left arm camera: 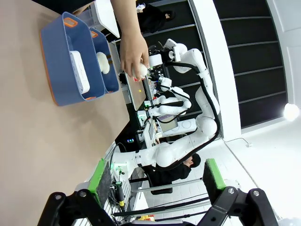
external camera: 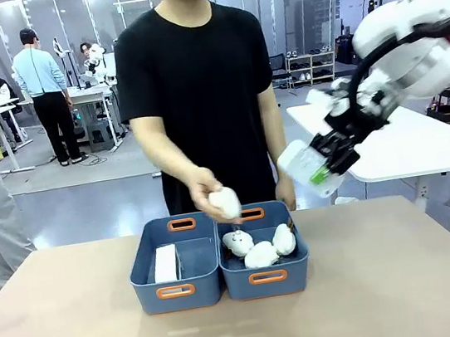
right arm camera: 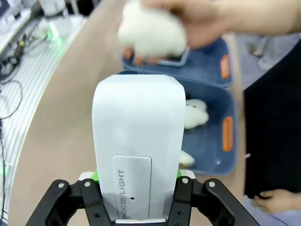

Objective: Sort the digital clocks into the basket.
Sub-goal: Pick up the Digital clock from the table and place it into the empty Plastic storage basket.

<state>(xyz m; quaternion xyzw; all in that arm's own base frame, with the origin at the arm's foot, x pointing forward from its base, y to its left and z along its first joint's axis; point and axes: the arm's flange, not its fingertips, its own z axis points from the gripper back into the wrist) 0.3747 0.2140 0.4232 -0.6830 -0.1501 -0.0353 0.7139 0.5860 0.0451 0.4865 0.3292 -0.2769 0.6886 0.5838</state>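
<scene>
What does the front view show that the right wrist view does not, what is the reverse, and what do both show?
Front view, not the right wrist view: the white right arm, raised to the right of the baskets. Right wrist view, not the front view: the SNOOZE/LIGHT print on the clock's button. Both: the right end effector shut on a digital clock, and the person's hand holding a plush toy over the left basket and the right basket, both blue.
</scene>
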